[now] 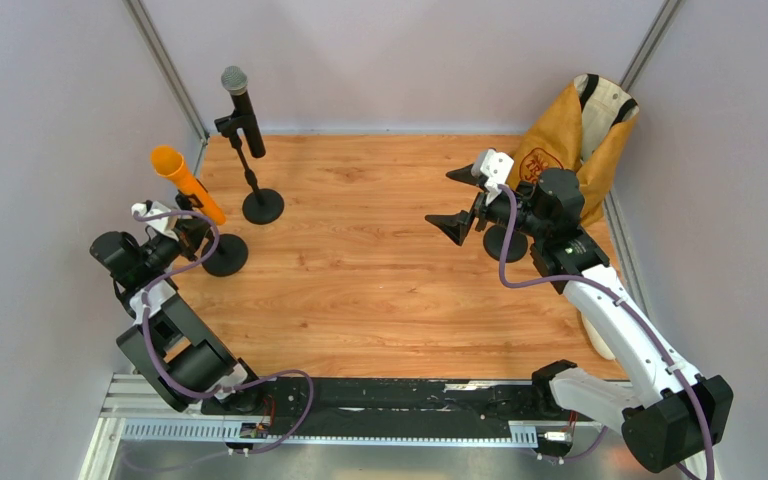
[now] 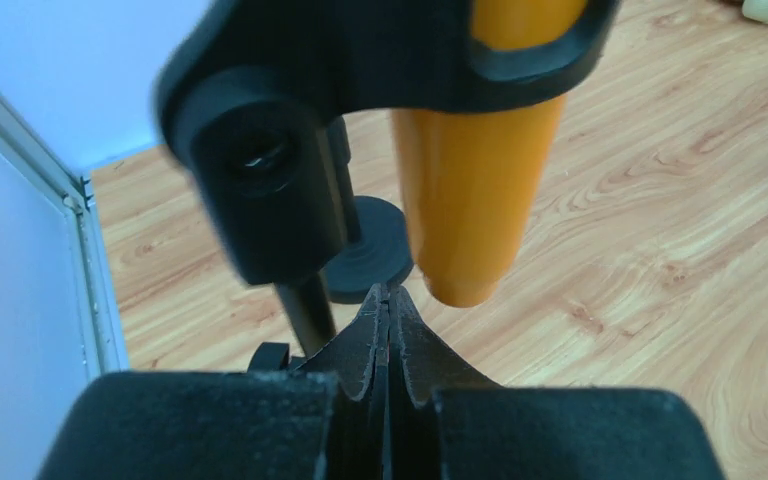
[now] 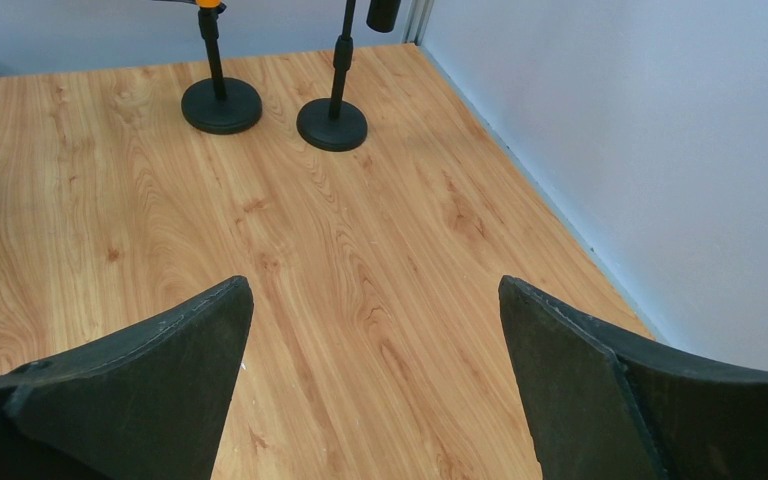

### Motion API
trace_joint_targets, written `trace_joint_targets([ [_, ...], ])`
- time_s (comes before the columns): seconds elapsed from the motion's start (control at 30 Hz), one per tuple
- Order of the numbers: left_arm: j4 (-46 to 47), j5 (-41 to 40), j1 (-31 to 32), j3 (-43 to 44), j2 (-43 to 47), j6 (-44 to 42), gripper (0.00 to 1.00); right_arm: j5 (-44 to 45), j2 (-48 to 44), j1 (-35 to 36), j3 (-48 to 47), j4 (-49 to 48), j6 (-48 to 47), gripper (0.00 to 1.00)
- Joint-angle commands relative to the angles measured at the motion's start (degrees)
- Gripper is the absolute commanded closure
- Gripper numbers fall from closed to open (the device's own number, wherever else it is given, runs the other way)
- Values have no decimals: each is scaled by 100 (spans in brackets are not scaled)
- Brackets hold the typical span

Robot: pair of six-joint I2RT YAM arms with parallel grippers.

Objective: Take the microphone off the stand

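Note:
An orange microphone (image 1: 184,179) sits tilted in the black clip of a stand whose round base (image 1: 224,255) is at the left of the wooden table. In the left wrist view its lower end (image 2: 475,190) hangs from the clip (image 2: 290,120). My left gripper (image 2: 388,292) is shut and empty, its tips just below and left of that lower end, beside the stand's pole (image 2: 308,310). In the top view it (image 1: 192,232) is close against this stand. My right gripper (image 1: 457,200) is open and empty over the table's right half, also seen in the right wrist view (image 3: 375,300).
A black microphone with a grey head (image 1: 241,105) stands in a second stand (image 1: 263,206) behind the orange one. A third round base (image 1: 505,243) lies under my right arm. A tan bag (image 1: 570,140) leans in the back right corner. Walls close in on both sides.

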State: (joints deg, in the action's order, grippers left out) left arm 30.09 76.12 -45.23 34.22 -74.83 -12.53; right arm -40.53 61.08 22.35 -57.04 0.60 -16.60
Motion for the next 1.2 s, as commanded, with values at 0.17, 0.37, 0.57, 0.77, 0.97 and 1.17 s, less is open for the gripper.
trace_joint_targets([
  [0.17,414,444,283,-30,162,275,100,-104,-75,37,-86,-108,16,0],
  [0.37,411,519,353,-35,234,427,100,-111,-89,34,-84,-102,16,0],
  [0.57,266,546,357,72,166,484,98,-147,-103,33,-62,-103,35,0],
  [0.77,-880,469,274,409,71,-122,68,-157,-148,34,-40,-100,12,0],
  [0.97,-2706,215,139,754,305,-1276,59,-187,-193,33,2,-95,-53,0],
  [1.17,-2161,-497,38,597,600,-677,56,-280,-219,33,50,-99,-98,0],
])
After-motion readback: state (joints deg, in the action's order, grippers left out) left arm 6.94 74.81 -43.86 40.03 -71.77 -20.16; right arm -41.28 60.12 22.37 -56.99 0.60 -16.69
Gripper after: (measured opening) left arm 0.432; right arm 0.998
